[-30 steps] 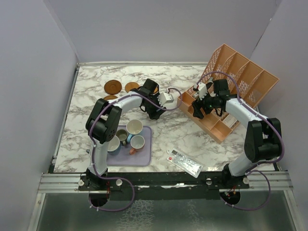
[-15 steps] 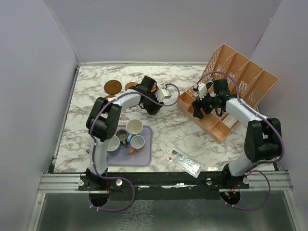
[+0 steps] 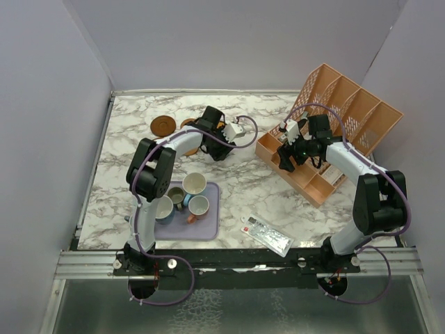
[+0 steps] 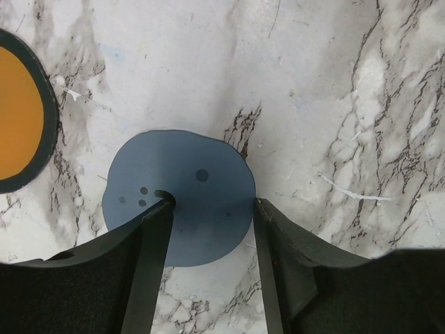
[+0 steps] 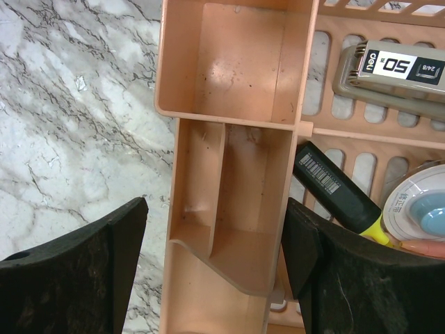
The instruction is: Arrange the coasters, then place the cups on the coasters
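Lavender tray (image 3: 210, 227) holds cups (image 3: 194, 184); organiser (image 5: 240, 62) holds stapler (image 5: 396, 69), marker (image 5: 334, 188); left gripper (image 4: 212, 203) half-open over grey-blue coaster (image 4: 188, 160); right gripper (image 5: 215, 209) open, empty.

Robot lab cell: plain walls (image 3: 236, 42) boxing marble tabletop (image 3: 243, 191), aluminium rail (image 3: 90, 261) at edge.

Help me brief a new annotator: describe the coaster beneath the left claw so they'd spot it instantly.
On the marble table, go to the far middle, where the left claw hangs. Directly under it lies a thin wavy-edged disc flat on the marble. It is grey-blue, unlike the dark-rimmed orange coaster beside it.
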`<state>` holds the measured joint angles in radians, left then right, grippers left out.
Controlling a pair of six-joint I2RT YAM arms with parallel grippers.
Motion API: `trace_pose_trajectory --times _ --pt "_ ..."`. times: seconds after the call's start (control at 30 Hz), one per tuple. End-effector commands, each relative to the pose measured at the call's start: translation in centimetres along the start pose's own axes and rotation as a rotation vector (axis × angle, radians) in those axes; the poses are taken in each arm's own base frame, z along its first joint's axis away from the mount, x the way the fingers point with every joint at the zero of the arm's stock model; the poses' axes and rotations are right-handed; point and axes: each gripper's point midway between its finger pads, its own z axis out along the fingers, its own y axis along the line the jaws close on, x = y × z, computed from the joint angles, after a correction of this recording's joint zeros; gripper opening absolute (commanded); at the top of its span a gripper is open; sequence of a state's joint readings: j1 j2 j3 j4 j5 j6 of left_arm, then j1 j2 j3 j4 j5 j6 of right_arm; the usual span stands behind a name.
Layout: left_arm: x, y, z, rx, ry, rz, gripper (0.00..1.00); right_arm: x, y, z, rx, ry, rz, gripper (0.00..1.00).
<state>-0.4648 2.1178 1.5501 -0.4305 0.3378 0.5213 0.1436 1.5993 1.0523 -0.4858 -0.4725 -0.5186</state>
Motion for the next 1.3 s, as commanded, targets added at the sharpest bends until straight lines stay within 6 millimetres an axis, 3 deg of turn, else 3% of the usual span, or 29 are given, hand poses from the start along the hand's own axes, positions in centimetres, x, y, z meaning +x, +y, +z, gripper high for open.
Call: trace_pose_trajectory --times 0.0,0.27,0.67,0.87,1.03,1.13,1.27 --pt "1.0 0.8 0.8 -0.016 0.035 -0.032 0.54 -0.9 0.0 -0.7 -0.004 -0.017 -0.010 0.76" --pt "-1.6 0.7 -1.5 -0.021 -0.037 -0.013 0.66 -1.3 0.1 -0.9 -0.009 -0.030 -0.010 0.76" --pt "-4.4 1.1 -8.9 -0.119 -0.162 0.027 0.78 -2.2 0.1 -1.4 0.003 -0.063 -0.013 0.76" --pt "-3.0 0.9 -13.7 -0.199 -0.188 -0.009 0.82 -2.7 0.0 -1.8 0.019 -0.081 -0.020 0.76" --pt "-0.2 0.0 -18.2 -0.293 -0.193 -0.034 0.86 -3.3 -0.1 -2.5 0.041 -0.106 -0.031 0.76" --pt "1.1 -1.0 -21.0 -0.339 -0.226 -0.059 0.90 -3.7 -0.2 -2.9 0.058 -0.121 -0.039 0.76" --pt "2.5 -3.8 -22.2 -0.288 -0.241 -0.101 0.91 -4.3 -0.2 -3.8 0.079 -0.143 -0.056 0.76"
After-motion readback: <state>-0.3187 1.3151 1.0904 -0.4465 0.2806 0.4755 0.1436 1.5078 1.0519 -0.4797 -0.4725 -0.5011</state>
